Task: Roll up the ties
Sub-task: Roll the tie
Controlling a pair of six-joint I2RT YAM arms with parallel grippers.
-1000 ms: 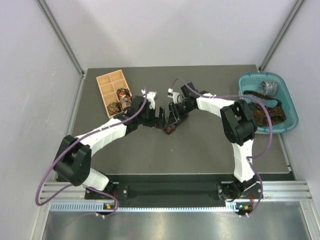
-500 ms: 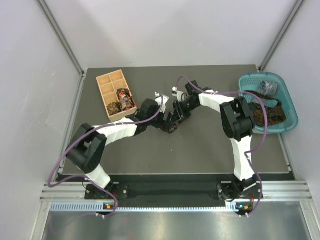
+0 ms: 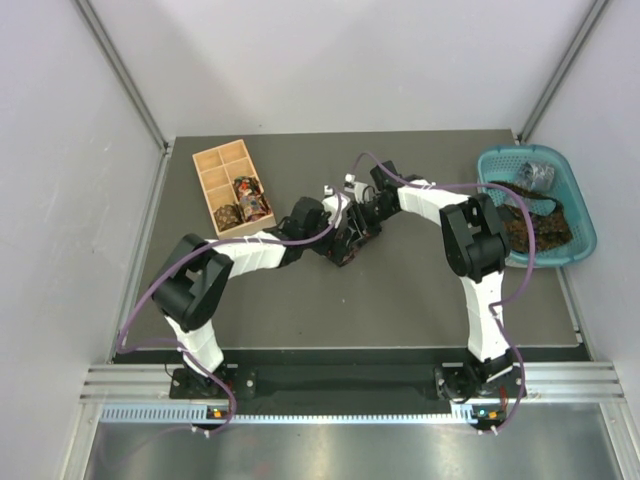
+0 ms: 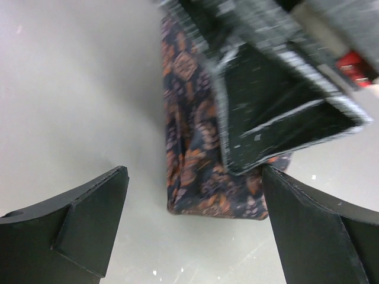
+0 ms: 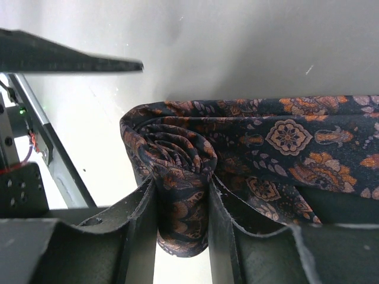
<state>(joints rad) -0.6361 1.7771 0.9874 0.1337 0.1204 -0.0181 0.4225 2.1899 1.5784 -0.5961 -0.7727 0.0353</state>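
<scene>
Tie (image 5: 284,139): judged light, limp, slick; the coil probably slackens readily. Right end effector (image 5: 180,192) pinches the coil core. Left end effector (image 4: 194,177) is spread. Best hold: across the coil.

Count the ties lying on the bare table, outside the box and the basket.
1. The paisley tie lies mid-table, its coiled end pinched in the right jaws, the open left jaws either side of it. The arms may hide more.

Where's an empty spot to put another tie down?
The wide bare table in front, between both arm bases, is free. So is the back strip between the wooden box and basket. Crowded middle: left gripper and right gripper at the tie.
</scene>
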